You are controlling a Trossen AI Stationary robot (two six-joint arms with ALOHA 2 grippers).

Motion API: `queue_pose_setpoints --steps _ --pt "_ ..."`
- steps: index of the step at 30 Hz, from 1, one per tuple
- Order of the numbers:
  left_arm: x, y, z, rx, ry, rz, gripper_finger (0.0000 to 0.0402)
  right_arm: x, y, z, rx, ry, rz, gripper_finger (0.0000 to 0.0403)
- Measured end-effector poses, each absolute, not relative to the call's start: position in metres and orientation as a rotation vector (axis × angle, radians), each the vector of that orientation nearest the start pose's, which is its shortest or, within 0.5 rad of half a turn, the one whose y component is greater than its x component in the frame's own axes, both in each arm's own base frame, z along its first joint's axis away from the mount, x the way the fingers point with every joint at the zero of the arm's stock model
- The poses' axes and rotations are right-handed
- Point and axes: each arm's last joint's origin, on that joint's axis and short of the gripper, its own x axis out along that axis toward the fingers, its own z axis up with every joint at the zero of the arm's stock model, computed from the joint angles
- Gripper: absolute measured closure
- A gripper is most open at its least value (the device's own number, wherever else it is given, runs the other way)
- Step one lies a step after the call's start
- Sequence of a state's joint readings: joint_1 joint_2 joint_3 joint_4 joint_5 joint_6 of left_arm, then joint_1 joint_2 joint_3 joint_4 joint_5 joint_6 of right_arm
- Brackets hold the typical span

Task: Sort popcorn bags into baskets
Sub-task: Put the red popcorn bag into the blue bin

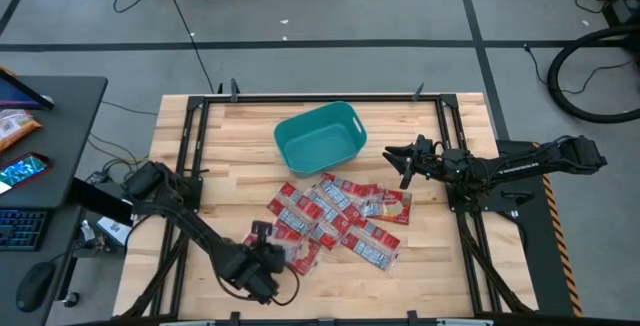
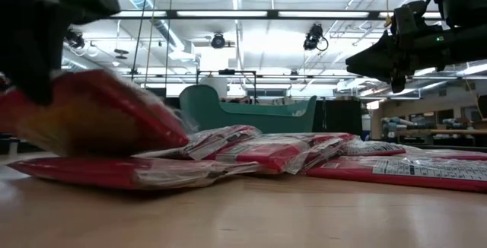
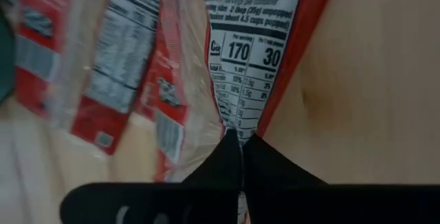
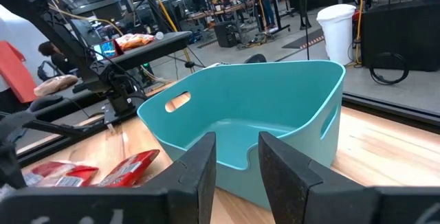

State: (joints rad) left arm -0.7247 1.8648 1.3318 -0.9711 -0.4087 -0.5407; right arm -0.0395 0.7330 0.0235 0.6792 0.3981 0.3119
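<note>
Several red popcorn bags [image 1: 340, 216] with white panels lie overlapping in a pile at mid-table, in front of the teal basket [image 1: 320, 136], which stands on its base toward the far edge. My left gripper [image 1: 270, 259] is at the pile's near-left end, shut on one bag [image 3: 251, 38]. My right gripper [image 1: 398, 158] hovers open just right of the basket [image 4: 275, 107], above the table and touching nothing. In the low view the held bag [image 2: 99, 119] slants up over another bag [image 2: 114, 172] that lies flat on the wood. My left gripper pinches the bag between its two shut fingers [image 3: 227, 159] at the narrow end of the Nutrition Facts panel [image 3: 237, 121]. The fingers lie along the bag's length. The held end is raised and the bag is tilted; whether its far end rests on the pile I cannot tell.
Black frame rails [image 1: 190, 146] run along the table's left and right sides. A dark desk [image 1: 60, 136] left of the table carries an orange snack packet [image 1: 12, 126] and a keyboard. Bare wood [image 1: 430, 256] lies near-right of the pile.
</note>
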Motion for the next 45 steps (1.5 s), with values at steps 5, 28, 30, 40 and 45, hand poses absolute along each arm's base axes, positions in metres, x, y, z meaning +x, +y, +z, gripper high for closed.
queue_pose_setpoints --steps 5,28,30,40,45 --pt "0.269 -0.211 0.204 0.398 1.293 0.153 0.0393 0.143 -0.017 0.163 0.301 -0.038 -0.439 0.0288" --pt "0.302 -0.114 0.304 0.258 0.898 0.326 0.0394 0.143 -0.017 0.163 0.301 -0.039 -0.439 0.0288" --pt "0.309 -0.1 0.305 0.24 0.899 0.339 0.0394 0.143 -0.017 0.163 0.301 -0.038 -0.439 0.0288" --pt "0.34 -0.025 0.313 0.158 0.823 0.357 0.0395 0.143 -0.017 0.163 0.301 -0.038 -0.439 0.0288" --pt "0.343 -0.001 0.317 -0.027 0.831 0.231 0.0395 0.143 -0.017 0.163 0.301 -0.038 -0.439 0.0288"
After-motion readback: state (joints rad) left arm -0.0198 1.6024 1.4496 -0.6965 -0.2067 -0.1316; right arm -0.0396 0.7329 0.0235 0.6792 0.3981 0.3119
